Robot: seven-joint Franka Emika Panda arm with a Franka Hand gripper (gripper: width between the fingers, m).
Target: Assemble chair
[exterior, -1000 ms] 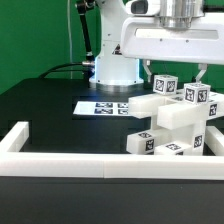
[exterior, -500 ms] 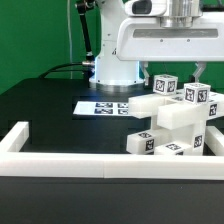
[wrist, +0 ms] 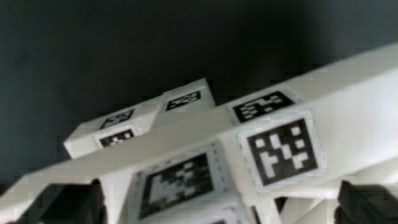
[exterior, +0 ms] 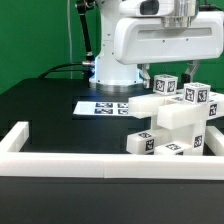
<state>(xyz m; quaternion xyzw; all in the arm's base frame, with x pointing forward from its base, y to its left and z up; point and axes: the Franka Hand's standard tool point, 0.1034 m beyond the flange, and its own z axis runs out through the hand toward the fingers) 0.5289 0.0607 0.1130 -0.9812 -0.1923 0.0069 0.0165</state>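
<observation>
One blocky white chair (exterior: 178,122) stands on the black table (exterior: 45,112) at the exterior view's right, inside the border rail (exterior: 70,160), with the gripper (exterior: 172,73) directly above its tagged top blocks. Fingers (exterior: 196,72) hang spread, gripping nothing. Only the exterior view shows the marker board (exterior: 103,106); the wrist view shows the chair's tags (wrist: 276,146) between blurred fingertips (wrist: 57,203).

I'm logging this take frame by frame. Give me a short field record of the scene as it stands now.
chair: white tagged blocks clustered at the exterior view's right, inside the rail
gripper: above the blocks, fingers on either side of the top piece; open
marker board: flat on the table, behind the blocks
border rail: white, along the table's front edge
table: black
</observation>
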